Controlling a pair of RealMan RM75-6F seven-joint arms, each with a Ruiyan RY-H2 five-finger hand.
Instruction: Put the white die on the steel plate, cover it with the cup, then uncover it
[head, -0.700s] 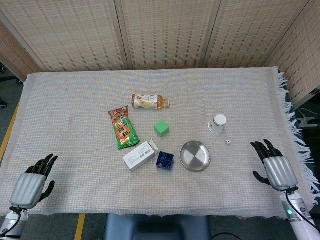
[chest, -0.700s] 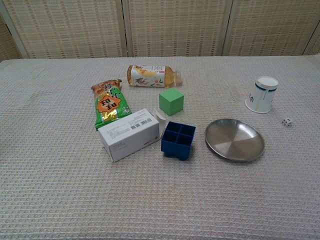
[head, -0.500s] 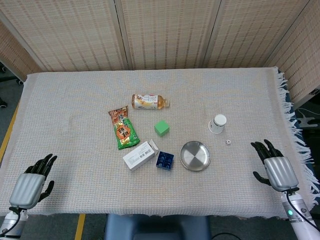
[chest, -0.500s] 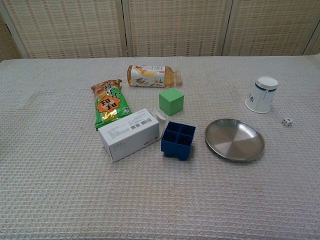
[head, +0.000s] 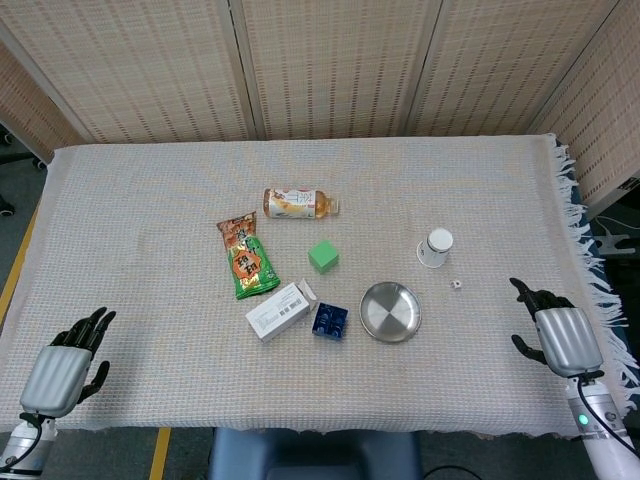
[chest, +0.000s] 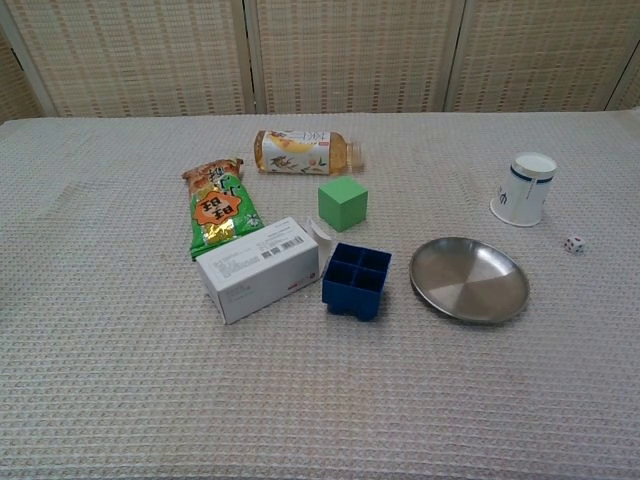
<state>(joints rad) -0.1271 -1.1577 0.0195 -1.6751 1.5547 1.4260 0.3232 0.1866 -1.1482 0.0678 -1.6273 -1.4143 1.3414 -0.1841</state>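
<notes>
The small white die (head: 456, 285) (chest: 573, 243) lies on the cloth, just right of the steel plate (head: 390, 311) (chest: 469, 279). Nothing lies in the plate. The white paper cup (head: 435, 247) (chest: 527, 188) stands behind the die, its wide end on the cloth. My right hand (head: 562, 336) hovers at the table's front right corner, well right of the die, holding nothing, fingers apart. At the front left corner my left hand (head: 63, 368) is likewise free, with its fingers spread. Neither hand shows in the chest view.
Left of the plate are a blue compartment tray (head: 330, 320), a white box (head: 280, 309), a green cube (head: 323, 256), a snack bag (head: 246, 257) and a lying tea bottle (head: 295, 203). The cloth's fringed edge (head: 590, 270) runs along the right.
My right hand has drifted slightly right and away from the front edge, its fingers drawn in a little. The left hand and all objects stay put.
</notes>
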